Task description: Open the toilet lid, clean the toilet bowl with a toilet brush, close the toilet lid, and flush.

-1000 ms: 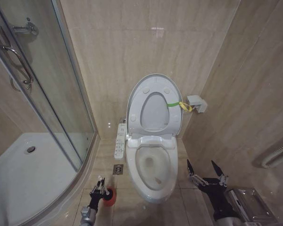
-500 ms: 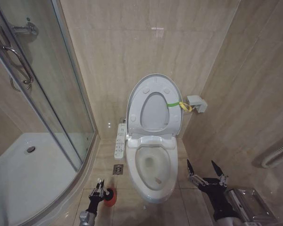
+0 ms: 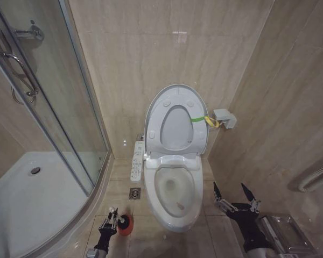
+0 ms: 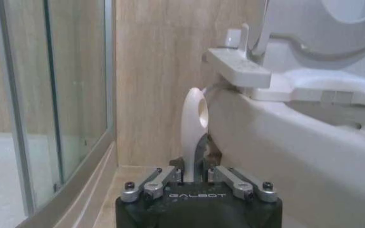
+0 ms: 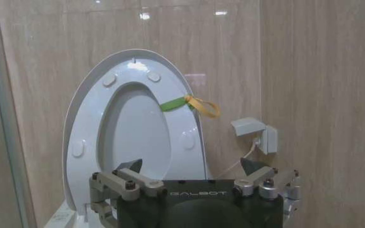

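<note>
1. With the handle standing between its fingers in the left wrist view, the left gripper looks pressed together on the toilet brush. It pinches low on the thin white stick, and the looped top end rises above the fingers.
2. The brush's long axis runs roughly upright, across the fingers. The bristle head isn't visible, as it still sits in the holder.
3. The red cup holder is on the floor just beside that gripper, on its toilet side, between the gripper and the pedestal.
4. The right gripper hangs low on the other side of the toilet with its fingers spread wide and nothing in them. It looks idle.
5. The toilet bowl lies ahead of the left gripper and to its right, with the rim higher than the gripper. The white wall of the bowl is close on that side in the left wrist view.
6. Key relation, my read: the brush is on the bowl's left and the left arm is nearer. The move has to go up, then across to the right over the rim.
7. Farthest back, the toilet lid is already up against the wall. Its yellow-green strap is on the right edge, so the bowl opening is clear.
</note>
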Controlling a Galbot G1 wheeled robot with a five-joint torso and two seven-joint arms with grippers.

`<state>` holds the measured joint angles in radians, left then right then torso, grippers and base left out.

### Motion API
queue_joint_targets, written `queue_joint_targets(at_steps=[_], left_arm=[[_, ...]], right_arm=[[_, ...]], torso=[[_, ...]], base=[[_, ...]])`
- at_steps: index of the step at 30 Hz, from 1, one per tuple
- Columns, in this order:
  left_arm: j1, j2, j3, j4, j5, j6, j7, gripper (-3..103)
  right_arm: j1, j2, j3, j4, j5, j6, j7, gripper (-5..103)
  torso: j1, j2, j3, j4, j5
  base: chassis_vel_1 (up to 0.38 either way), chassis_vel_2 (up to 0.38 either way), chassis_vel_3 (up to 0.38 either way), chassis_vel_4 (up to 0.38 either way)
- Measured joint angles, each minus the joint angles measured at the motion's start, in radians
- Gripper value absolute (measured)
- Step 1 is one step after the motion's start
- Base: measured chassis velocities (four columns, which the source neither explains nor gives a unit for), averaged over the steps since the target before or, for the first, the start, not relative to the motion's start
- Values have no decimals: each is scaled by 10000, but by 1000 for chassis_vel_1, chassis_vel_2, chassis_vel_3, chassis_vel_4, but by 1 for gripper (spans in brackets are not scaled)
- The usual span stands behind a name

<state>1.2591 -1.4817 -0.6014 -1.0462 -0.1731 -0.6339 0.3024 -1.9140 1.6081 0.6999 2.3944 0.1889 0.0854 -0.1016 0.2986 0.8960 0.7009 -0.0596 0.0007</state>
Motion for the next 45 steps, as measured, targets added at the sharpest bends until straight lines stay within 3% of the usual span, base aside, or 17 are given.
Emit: queue_joint_targets(at_steps=[14, 28, 34, 45], left_arm=[[1657, -22, 97, -2661, -594, 415, -29, 18], [3299, 134, 229, -4732, -658, 533, -757, 18], [4478, 364, 220, -6448, -706, 541, -946, 18], [5528, 480, 341, -8719, -449, 819, -998, 18]], right_arm=[[0, 0, 0, 0, 0, 0, 0, 100], [0, 0, 0, -1, 0, 0, 0, 100], [0, 0, 0, 0, 0, 0, 0, 100], [0, 0, 0, 0, 0, 0, 0, 100]], torso=[[-1, 0, 0, 0, 0], [-1, 0, 0, 0, 0], [-1, 0, 0, 0, 1], [-1, 0, 0, 0, 0]], base=[[0, 0, 0, 0], [0, 0, 0, 0], [0, 0, 0, 0], [0, 0, 0, 0]])
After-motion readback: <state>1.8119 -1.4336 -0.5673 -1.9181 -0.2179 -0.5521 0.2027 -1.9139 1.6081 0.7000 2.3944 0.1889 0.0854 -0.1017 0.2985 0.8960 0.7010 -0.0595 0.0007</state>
